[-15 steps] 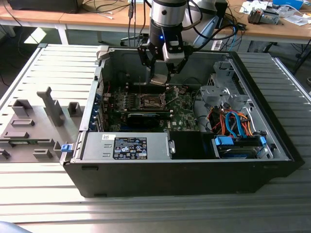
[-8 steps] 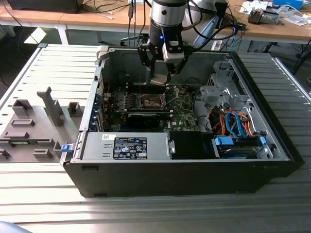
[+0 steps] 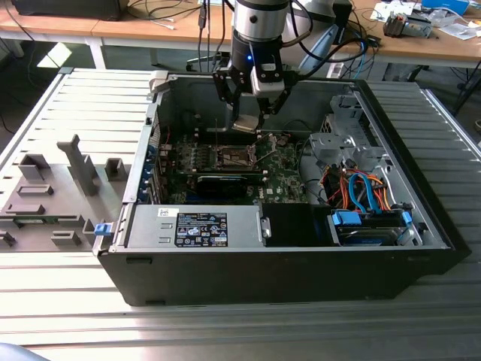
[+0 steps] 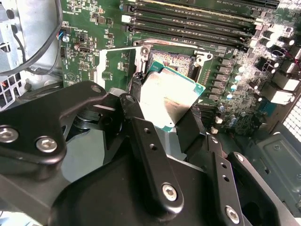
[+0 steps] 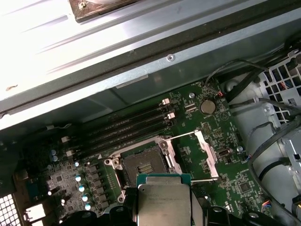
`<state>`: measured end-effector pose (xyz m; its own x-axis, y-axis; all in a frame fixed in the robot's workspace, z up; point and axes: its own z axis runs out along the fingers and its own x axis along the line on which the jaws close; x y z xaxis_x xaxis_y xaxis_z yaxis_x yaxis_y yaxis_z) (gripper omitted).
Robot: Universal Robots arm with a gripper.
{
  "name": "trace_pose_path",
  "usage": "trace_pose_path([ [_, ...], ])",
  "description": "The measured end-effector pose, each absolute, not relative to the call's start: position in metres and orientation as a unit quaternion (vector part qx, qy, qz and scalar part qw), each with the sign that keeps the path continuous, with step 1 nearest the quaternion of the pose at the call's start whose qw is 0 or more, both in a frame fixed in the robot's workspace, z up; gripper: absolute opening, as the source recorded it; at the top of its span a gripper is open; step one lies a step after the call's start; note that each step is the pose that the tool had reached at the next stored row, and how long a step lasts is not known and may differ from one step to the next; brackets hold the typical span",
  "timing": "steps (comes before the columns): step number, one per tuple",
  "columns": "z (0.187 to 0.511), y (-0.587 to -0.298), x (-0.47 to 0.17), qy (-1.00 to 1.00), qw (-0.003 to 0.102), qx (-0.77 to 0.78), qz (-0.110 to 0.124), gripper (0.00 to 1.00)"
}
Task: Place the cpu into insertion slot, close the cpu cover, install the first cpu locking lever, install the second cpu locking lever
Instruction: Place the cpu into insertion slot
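Our hand (image 4: 164,112) pinches the cpu (image 4: 172,96) by its edges, tilted, hovering just above the uncovered insertion slot (image 5: 141,165). Beside the slot the cpu cover (image 5: 207,154) is swung open; beyond lie long memory slots (image 5: 127,125).

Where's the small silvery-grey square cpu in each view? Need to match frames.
Exterior view: the silvery-grey square cpu is held in the black gripper, above the green motherboard.
Second wrist view: the cpu is in the gripper, partly covering the insertion slot behind it.
First wrist view: the cpu is at the slot's frame edge, not in it.
Shared landmark: the square metal-framed insertion slot, empty.
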<state>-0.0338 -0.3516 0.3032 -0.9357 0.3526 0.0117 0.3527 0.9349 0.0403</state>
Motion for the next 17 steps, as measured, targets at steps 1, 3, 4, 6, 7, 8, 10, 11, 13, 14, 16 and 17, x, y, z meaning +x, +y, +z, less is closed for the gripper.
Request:
trace_pose_path([
  [1, 0.3032, -0.3516, -0.0339, -0.983, 0.002, -0.180, -0.021, 0.54],
  [3, 0.3032, -0.3516, -0.0339, -0.983, 0.002, -0.181, -0.021, 0.54],
  [4, 0.3032, -0.3516, -0.0339, -0.983, 0.002, -0.182, -0.021, 0.54],
  [6, 0.3031, -0.3516, -0.0338, -0.983, 0.002, -0.184, -0.021, 0.54],
  [7, 0.3031, -0.3516, -0.0339, -0.983, 0.002, -0.184, -0.021, 0.54],
  [8, 0.3032, -0.3516, -0.0339, -0.983, 0.002, -0.185, -0.021, 0.54],
  [10, 0.3031, -0.3516, -0.0339, -0.982, 0.002, -0.186, -0.021, 0.54],
  [11, 0.3031, -0.3516, -0.0339, -0.982, 0.002, -0.186, -0.021, 0.54],
  [13, 0.3031, -0.3516, -0.0339, -0.982, 0.002, -0.187, -0.021, 0.54],
  [14, 0.3031, -0.3516, -0.0339, -0.982, 0.002, -0.187, -0.021, 0.54],
  [16, 0.3031, -0.3516, -0.0339, -0.982, 0.002, -0.188, -0.021, 0.54],
  [17, 0.3031, -0.3516, -0.0339, -0.982, 0.002, -0.189, -0.021, 0.54],
])
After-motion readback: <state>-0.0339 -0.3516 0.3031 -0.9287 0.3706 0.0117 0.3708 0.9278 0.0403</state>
